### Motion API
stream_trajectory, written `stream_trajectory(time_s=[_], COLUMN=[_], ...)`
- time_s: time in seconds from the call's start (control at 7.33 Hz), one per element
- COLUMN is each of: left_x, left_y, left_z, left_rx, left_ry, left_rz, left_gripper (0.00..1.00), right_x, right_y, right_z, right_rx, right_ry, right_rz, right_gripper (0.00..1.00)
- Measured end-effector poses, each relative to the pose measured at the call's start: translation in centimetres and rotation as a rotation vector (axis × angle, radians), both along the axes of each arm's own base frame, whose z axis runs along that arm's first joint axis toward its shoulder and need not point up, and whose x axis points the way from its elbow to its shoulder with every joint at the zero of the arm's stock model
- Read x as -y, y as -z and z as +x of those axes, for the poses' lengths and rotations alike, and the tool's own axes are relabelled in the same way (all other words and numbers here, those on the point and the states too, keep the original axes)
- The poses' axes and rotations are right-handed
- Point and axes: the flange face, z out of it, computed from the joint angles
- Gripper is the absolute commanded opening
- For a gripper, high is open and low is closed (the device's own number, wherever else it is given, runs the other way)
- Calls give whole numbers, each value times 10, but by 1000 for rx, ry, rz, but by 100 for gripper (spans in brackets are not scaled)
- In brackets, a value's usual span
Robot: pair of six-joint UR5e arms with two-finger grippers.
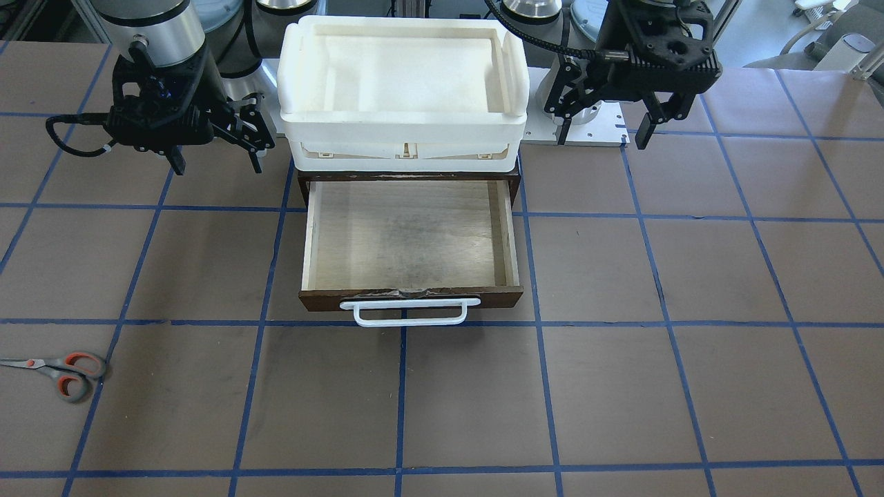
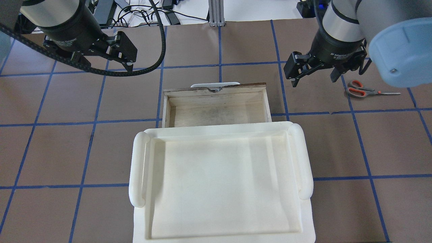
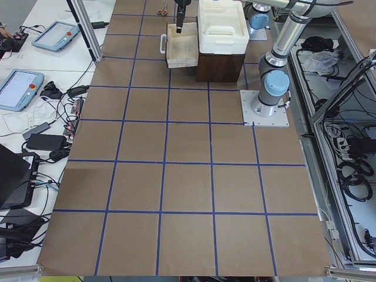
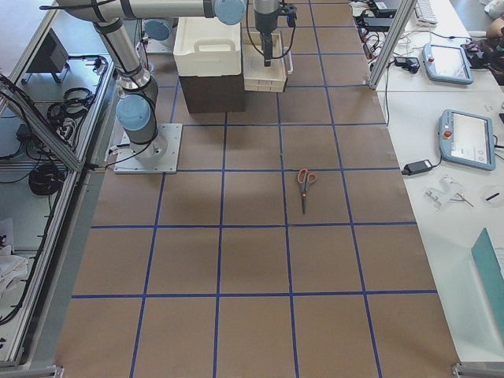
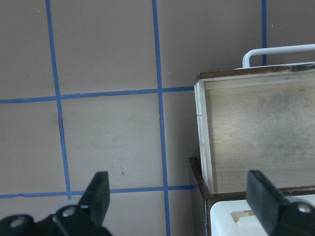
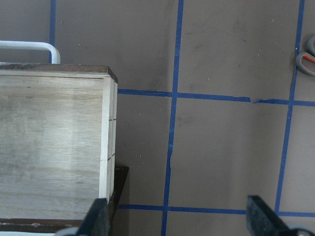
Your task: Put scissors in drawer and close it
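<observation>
overhead exterior: scissors (image 2: 364,91) lie flat on the worktop (image 2: 236,44) at right, left gripper (image 2: 106,64) and right gripper (image 2: 314,80) jaws spread empty; a shallow pinch could skid them.

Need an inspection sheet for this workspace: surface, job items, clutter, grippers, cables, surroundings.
Surface: table covered in brown paper with a blue tape grid, flat.
Job's things: scissors lie closed and flat on the robot's right side, well apart from the drawer. The drawer is pulled open and empty, its white handle unobstructed.
Clutter: white tray sits on top of the drawer's cabinet, empty.
Grippers: left gripper open, holds nothing; right gripper open, holds nothing. Both hang above the table beside the cabinet.
Cables: black corrugated cable loops from the left arm, above the table.
Surroundings: teach pendants and loose wires on the side benches.
</observation>
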Motion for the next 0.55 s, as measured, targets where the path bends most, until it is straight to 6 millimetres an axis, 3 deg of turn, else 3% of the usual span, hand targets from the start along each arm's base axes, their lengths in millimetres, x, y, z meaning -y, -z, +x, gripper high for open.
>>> stream_trajectory(time_s=[0.27,0.41,0.55], left_x=[0,1,1], left_y=[0,1,1], left_z=[0,1,1], left_rx=[0,1,2], left_ry=[0,-2,-3], left_rz=[1,1,1], left_gripper=[100,100,100], right_x=[3,8,16], right_y=[2,4,7], right_z=[-5,-18,-45], right_rx=[-16,-32,-33], right_ry=[-77,-158,-263], right_rz=[-3,5,15], right_gripper=[100,100,100])
